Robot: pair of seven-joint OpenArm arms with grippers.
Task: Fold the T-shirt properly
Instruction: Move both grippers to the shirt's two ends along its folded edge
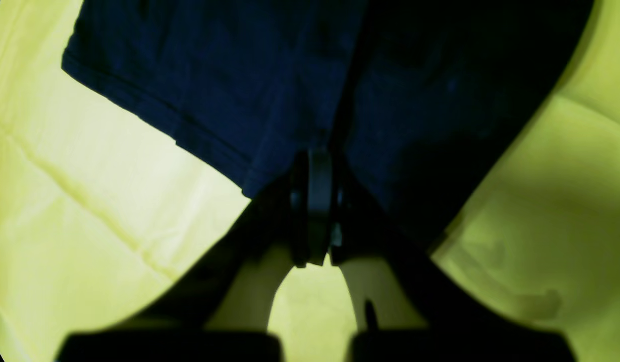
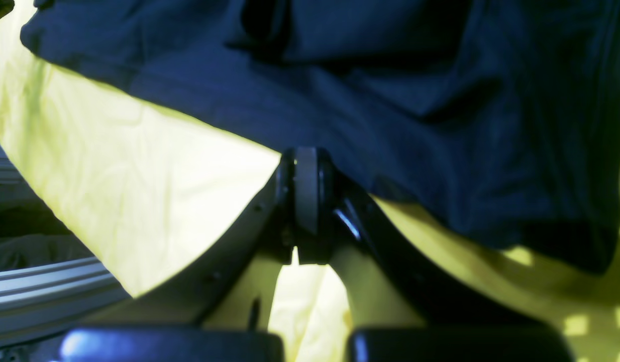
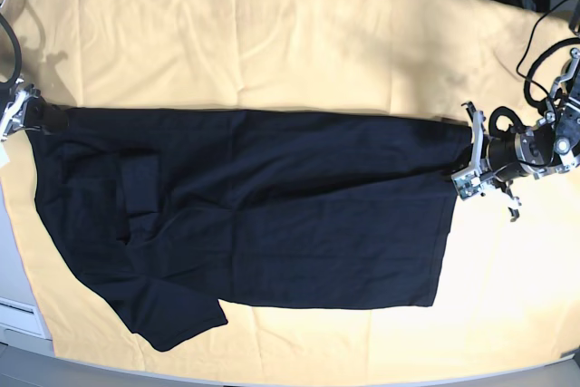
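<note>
Pale yellow cloth covers the counter, and the black T-shirt lies spread across it between the two arms; no print or writing can be read on either. The left gripper has its jaws pressed together, empty, above the shirt's edge, dark fabric fanning out ahead of them to both sides. The right gripper likewise has its jaws shut tight, empty, above the shirt's edge, with folds bunched beyond them and yellow cloth beneath.

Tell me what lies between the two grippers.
In the base view, only the T-shirt spans from the left gripper to the right gripper, lying on the yellow cloth.
</note>
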